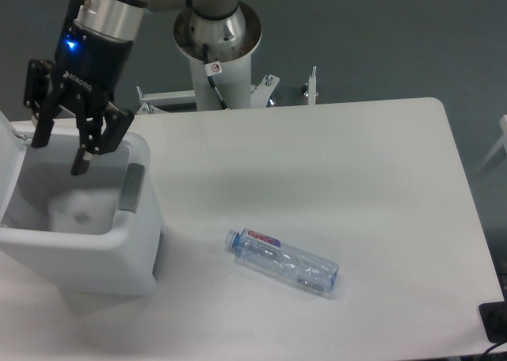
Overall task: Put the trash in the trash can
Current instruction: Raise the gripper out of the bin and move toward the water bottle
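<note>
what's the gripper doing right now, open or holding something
Gripper: jaws open, holding nothing, above the trash can; the pouch lies inside.

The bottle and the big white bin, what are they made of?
The bottle looks like thin clear plastic: you see the table through it, and its sides are crinkled. The bin looks like hard white plastic, smooth with rounded corners and a grey panel.

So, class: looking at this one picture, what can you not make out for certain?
- Bin: its left part is cut off by the picture's edge, and its floor is hidden by the front wall.
- Pouch: only a blurred pale shape inside the bin.
- Bottle label: lettering too small to read.
- Pincer: one fingertip is hard to trace.
</note>
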Tool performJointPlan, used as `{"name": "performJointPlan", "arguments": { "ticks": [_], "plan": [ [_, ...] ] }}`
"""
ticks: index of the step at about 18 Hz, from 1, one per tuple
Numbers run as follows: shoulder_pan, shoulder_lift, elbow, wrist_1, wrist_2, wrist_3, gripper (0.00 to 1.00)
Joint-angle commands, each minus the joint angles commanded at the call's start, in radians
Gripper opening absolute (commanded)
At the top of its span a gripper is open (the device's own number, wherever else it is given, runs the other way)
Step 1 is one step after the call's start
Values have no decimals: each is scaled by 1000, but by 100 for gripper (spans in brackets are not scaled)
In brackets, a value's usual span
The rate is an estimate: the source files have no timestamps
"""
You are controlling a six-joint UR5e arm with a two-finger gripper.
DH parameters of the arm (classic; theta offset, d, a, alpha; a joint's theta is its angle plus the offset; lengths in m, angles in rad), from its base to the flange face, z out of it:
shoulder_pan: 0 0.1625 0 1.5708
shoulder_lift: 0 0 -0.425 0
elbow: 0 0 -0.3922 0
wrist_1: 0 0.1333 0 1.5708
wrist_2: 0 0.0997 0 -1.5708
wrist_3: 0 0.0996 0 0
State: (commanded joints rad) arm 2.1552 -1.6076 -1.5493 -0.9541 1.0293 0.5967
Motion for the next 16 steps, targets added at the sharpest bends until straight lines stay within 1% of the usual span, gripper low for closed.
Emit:
{"name": "performJointPlan", "arguments": {
  "ticks": [2, 4, 7, 10, 11, 14, 16],
  "plan": [
    [11, -5, 0, 0, 3, -11, 100],
    [40, -3, -2, 0, 6, -34, 100],
    [130, -2, 0, 0, 6, -72, 100],
    [227, -12, 0, -2, 3, -80, 100],
    [245, -18, 0, -2, 3, -92, 100],
    [314, -54, -2, -2, 5, -149, 100],
    [353, -99, -3, -3, 8, -163, 100]
  ]
}}
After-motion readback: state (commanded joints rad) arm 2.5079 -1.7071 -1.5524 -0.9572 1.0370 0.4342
